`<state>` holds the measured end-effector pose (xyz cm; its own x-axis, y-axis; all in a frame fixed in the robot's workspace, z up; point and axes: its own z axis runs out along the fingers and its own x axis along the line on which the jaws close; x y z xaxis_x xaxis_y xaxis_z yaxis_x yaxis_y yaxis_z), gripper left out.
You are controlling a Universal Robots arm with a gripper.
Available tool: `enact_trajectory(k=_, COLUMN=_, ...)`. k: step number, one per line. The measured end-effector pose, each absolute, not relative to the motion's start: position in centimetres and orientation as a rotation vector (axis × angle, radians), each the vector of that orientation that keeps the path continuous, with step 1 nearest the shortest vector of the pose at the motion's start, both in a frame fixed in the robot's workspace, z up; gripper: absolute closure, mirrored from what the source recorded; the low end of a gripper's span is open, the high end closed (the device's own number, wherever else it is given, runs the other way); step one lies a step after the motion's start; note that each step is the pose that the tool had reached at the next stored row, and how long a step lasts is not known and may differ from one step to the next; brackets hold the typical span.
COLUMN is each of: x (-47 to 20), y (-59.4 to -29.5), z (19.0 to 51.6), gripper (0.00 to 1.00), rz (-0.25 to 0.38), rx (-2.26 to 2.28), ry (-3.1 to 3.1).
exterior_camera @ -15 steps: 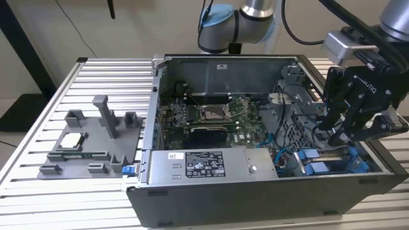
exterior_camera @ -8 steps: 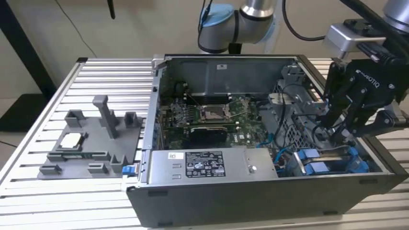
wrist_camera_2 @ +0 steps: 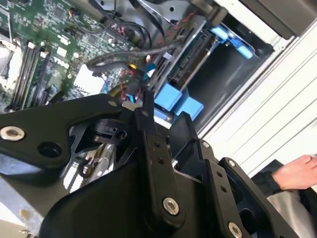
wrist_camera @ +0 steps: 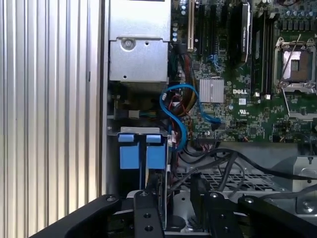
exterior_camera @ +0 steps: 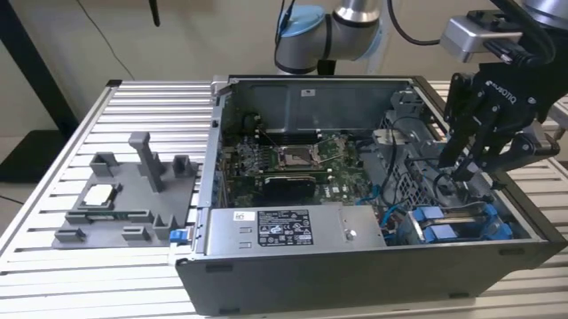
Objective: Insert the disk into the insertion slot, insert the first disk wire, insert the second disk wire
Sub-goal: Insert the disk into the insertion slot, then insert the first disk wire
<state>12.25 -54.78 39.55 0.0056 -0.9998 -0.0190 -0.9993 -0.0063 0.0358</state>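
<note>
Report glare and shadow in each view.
Exterior view: even light, a pale sheen on the table slats, and the case interior dim under the gripper. Second wrist view: the table is washed out white and the bay is near black. First wrist view: bright slats, and shadow below the power supply.

Table: made of silver slats | open computer box is set at 3 o'clock | grey plastic holder is laid at 9 o'clock

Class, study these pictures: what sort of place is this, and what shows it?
Most likely a robotics lab or test bench: a robot arm reaches into an open computer case standing on a slatted metal table, with a grey moulded fixture beside it.
</note>
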Motion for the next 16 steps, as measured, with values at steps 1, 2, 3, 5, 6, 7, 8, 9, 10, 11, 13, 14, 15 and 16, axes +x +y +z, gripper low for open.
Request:
enact_trajectory(k=1, x=12.24, y=-54.4, z=39.55, gripper=0.6, rz=-0.06, rx=2.22, ry=-2.206)
enact_trajectory(k=2, x=12.24, y=-54.09, z=39.55, gripper=0.6, rz=-0.058, rx=2.22, ry=-2.207)
enact_trajectory(k=3, x=12.24, y=-53.88, z=39.55, gripper=0.6, rz=-0.057, rx=2.221, ry=-2.208)
enact_trajectory(k=5, x=12.23, y=-53.81, z=39.48, gripper=0.6, rz=-0.052, rx=2.225, ry=-2.212)
enact_trajectory(k=6, x=12.23, y=-53.79, z=39.41, gripper=0.6, rz=-0.046, rx=2.229, ry=-2.216)
enact_trajectory(k=7, x=12.24, y=-53.78, z=39.35, gripper=0.6, rz=-0.04, rx=2.233, ry=-2.218)
enact_trajectory(k=8, x=12.24, y=-53.76, z=39.29, gripper=0.6, rz=-0.036, rx=2.238, ry=-2.22)
enact_trajectory(k=9, x=12.24, y=-53.74, z=39.23, gripper=0.6, rz=-0.036, rx=2.241, ry=-2.222)
enact_trajectory(k=10, x=12.24, y=-53.73, z=39.16, gripper=0.6, rz=-0.038, rx=2.245, ry=-2.225)
enact_trajectory(k=11, x=12.23, y=-53.71, z=39.09, gripper=0.6, rz=-0.042, rx=2.248, ry=-2.228)
enact_trajectory(k=13, x=12.22, y=-53.67, z=38.94, gripper=0.6, rz=-0.05, rx=2.255, ry=-2.234)
enact_trajectory(k=14, x=12.21, y=-53.66, z=38.91, gripper=0.6, rz=-0.051, rx=2.257, ry=-2.235)
enact_trajectory(k=15, x=12.21, y=-53.66, z=38.87, gripper=0.6, rz=-0.053, rx=2.259, ry=-2.237)
enact_trajectory(k=16, x=12.2, y=-53.66, z=38.82, gripper=0.6, rz=-0.055, rx=2.262, ry=-2.24)
